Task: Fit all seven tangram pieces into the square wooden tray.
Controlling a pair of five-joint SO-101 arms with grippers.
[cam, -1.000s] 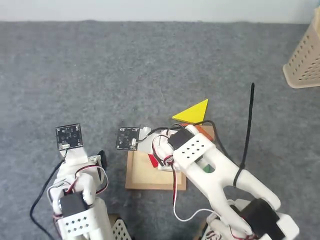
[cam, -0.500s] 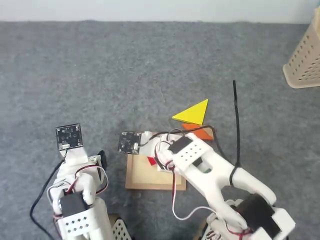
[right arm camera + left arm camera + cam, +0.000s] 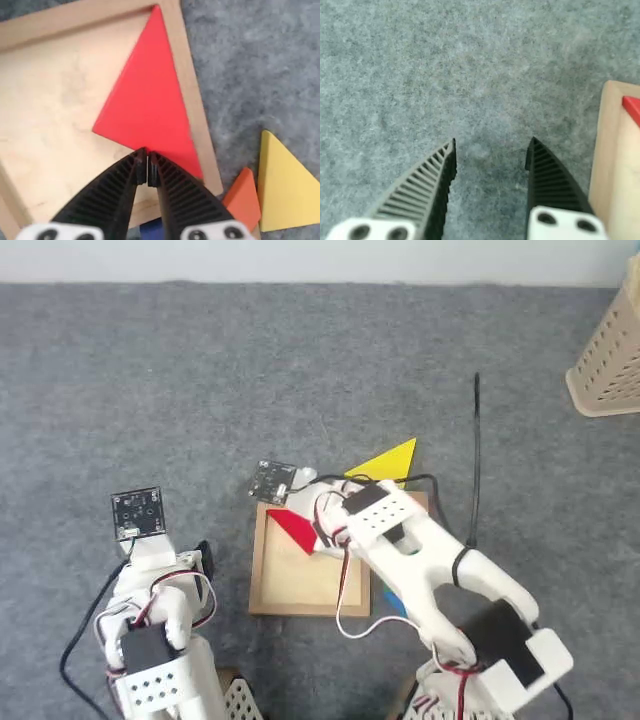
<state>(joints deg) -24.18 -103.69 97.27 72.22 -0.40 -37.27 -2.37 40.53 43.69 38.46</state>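
The square wooden tray (image 3: 300,585) lies on the grey carpet with a red triangle (image 3: 293,528) flat in its far corner. In the right wrist view my right gripper (image 3: 146,161) is shut, its tips resting on the red triangle (image 3: 147,100) near the tray rim (image 3: 200,120). An orange triangle (image 3: 242,197) and a yellow triangle (image 3: 287,185) lie on the carpet just outside that rim. The yellow triangle (image 3: 385,465) sits beyond the tray. My left gripper (image 3: 492,142) hangs open over bare carpet, left of the tray edge (image 3: 607,150).
A blue piece (image 3: 393,602) peeks from under the right arm (image 3: 400,540) beside the tray. A black cable (image 3: 476,440) stands up to the right of it. A woven basket (image 3: 610,350) sits at the far right.
The right gripper has swung toward the tray's far left, and the red triangle has slid with it into the far corner. The left arm has stayed still.
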